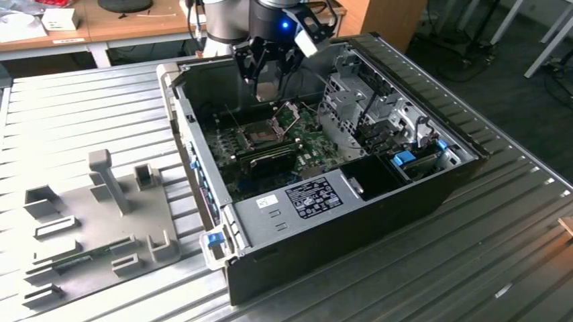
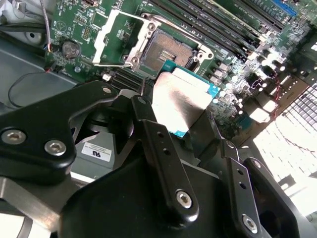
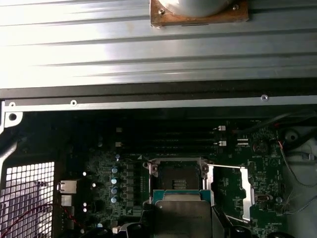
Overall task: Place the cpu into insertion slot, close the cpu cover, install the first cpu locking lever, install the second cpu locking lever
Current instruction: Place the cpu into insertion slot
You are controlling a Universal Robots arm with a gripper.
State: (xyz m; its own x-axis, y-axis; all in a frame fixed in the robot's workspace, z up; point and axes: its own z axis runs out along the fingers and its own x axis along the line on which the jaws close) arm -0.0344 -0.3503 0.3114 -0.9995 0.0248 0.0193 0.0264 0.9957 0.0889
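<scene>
My gripper [image 1: 266,86] is shut on the cpu [image 1: 265,92], a flat silver-grey chip, and hangs above the open computer case. In the second wrist view the cpu [image 2: 181,99] sits between my black fingers [image 2: 153,144], a little short of the insertion slot [image 2: 168,52]. The slot [image 1: 262,136] is a dark square socket on the green board with nothing in it. Beside it the cpu cover [image 2: 119,37] is swung open. The first wrist view has the cpu [image 3: 181,215] just below the slot [image 3: 177,177], with the cover [image 3: 230,191] to one side.
Long black memory slots [image 1: 268,157] run beside the socket. Drive bays [image 1: 376,114] and a white-and-black label [image 1: 313,196] fill the case's right and front. A grey fixture tray [image 1: 98,221] lies at the exterior view's left on the ribbed metal table [image 1: 501,235].
</scene>
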